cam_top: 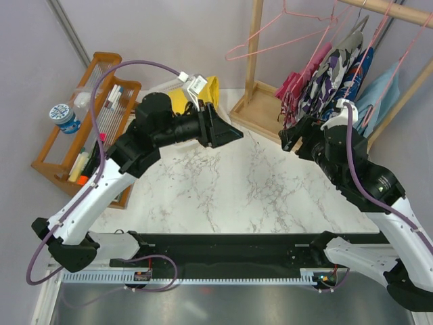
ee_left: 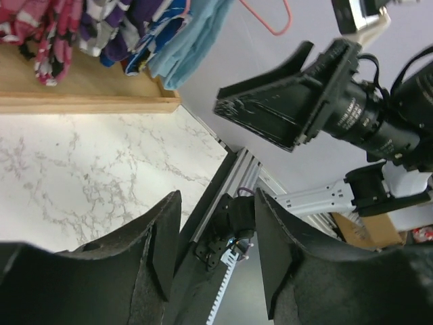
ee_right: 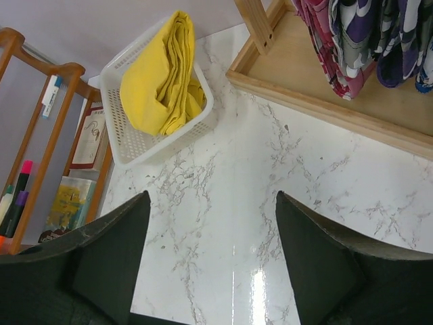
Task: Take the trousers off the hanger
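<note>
The yellow trousers (cam_top: 211, 92) lie folded in a white basket (cam_top: 177, 82) at the back of the table; they also show in the right wrist view (ee_right: 162, 74). The pink camouflage trousers (cam_top: 293, 90) hang from a pink hanger on the wooden rack, seen too in the right wrist view (ee_right: 325, 40) and the left wrist view (ee_left: 40, 37). My left gripper (cam_top: 229, 133) is open and empty above the table, just in front of the basket. My right gripper (cam_top: 289, 139) is open and empty, just below the hanging pink camouflage trousers.
An empty pink hanger (cam_top: 265, 39) hangs on the rack. A purple-white camouflage garment (cam_top: 333, 73) and a light blue garment (cam_top: 383, 91) hang to the right. The rack's wooden base (cam_top: 260, 112) lies on the marble table (cam_top: 223, 183). An orange wooden shelf (cam_top: 81, 128) stands at the left.
</note>
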### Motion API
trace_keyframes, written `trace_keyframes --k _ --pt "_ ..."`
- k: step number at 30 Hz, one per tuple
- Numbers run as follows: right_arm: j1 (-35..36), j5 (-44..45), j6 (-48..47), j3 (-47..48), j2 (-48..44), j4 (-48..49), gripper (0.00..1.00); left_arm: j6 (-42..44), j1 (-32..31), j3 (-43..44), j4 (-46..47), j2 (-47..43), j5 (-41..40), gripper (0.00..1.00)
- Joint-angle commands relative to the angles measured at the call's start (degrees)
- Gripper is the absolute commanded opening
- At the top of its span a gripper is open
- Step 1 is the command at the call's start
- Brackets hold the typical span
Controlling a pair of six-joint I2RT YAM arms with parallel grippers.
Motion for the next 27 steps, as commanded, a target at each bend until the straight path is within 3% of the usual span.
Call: trace_keyframes --k 1,12,16,27 --pt "0.21 2.11 -0.30 1.92 -0.28 1.47 0.81 7.09 -5.16 -5.06 13.64 -0.38 -7.03 0.53" --pt "0.12 6.77 -0.56 0.08 -4.50 -4.59 0.66 19.21 -9.91 0.81 31.84 15.96 -18.28 0.47" --pt "0.12 6.34 -0.12 -1.41 -5.99 -6.27 0.66 22.30 -10.44 8.70 33.87 24.30 -24.51 0.45" --pt "0.21 2.91 1.28 -4.76 -11.62 -8.29 0.64 23.80 -10.79 30.15 40.02 46.72 -23.91 0.40"
